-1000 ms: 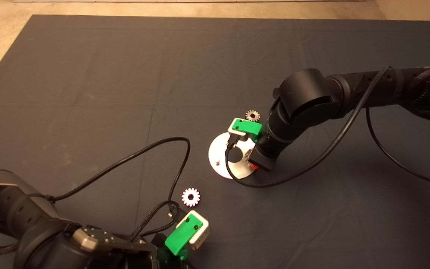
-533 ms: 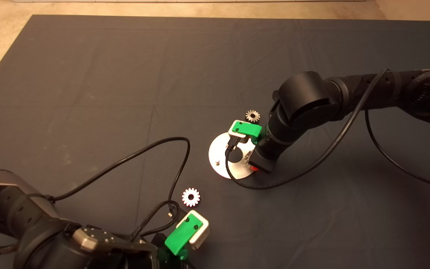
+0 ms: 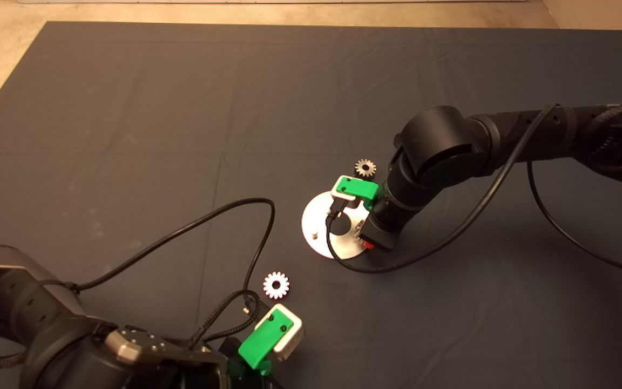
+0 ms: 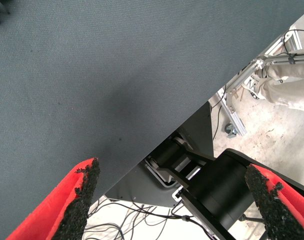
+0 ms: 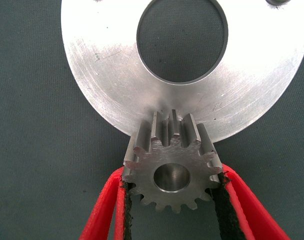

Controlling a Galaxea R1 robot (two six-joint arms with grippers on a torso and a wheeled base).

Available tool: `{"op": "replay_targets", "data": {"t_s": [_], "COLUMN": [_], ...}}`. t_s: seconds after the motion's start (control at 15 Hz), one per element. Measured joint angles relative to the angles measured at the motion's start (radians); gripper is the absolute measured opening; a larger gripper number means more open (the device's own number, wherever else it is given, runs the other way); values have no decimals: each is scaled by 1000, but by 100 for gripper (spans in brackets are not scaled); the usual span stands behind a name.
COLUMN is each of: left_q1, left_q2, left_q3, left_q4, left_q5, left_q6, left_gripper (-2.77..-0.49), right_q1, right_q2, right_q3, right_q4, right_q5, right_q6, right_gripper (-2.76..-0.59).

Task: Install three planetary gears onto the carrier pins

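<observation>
The round silver carrier plate (image 3: 316,216) lies mid-mat, with one carrier pin (image 3: 315,235) showing near its left rim. My right gripper (image 3: 366,242) is over the plate's right edge, shut on a planetary gear (image 5: 172,170) held flat at the plate's rim (image 5: 107,75). The gear's centre hole shows silver inside; I cannot tell whether that is a pin. A second, dark gear (image 3: 365,168) lies on the mat just behind the plate. A third, shiny gear (image 3: 276,284) lies in front of the plate. My left gripper (image 3: 270,335) is parked at the lower left, open (image 4: 177,185) and empty.
The right arm's black cable (image 3: 354,267) loops on the mat in front of the plate. The left arm's cable (image 3: 257,216) curves over the mat to the left of the shiny gear. Past the mat edge, a metal frame and a person's leg (image 4: 292,85) show.
My right gripper has come down slightly with the gear. The left arm and both loose gears have not moved.
</observation>
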Motion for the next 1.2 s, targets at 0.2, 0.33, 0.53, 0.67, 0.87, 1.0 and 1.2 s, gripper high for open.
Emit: {"op": "replay_targets", "data": {"t_s": [0.2,0.33,0.53,0.67,0.87,1.0,1.2], "left_q1": [0,0,0,0,0,0,0], "left_q2": [0,0,0,0,0,0,0], "left_q3": [0,0,0,0,0,0,0], "left_q4": [0,0,0,0,0,0,0], "left_q5": [0,0,0,0,0,0,0], "left_q6": [0,0,0,0,0,0,0], "left_gripper": [-119,-119,-119,-119,-119,-119,-119], "right_q1": [0,2,2,1,-1,-1,-1], "right_q2": [0,0,0,0,0,0,0], "right_q3": [-5,-18,-34,-40,-43,-43,-43], "right_q4": [0,4,11,11,10,10,10], "right_q5": [2,3,5,4,3,3,3], "right_q6": [-3,-13,-33,-36,-36,-36,-36], "right_gripper": [-247,-247,-247,-247,-247,-247,-247]}}
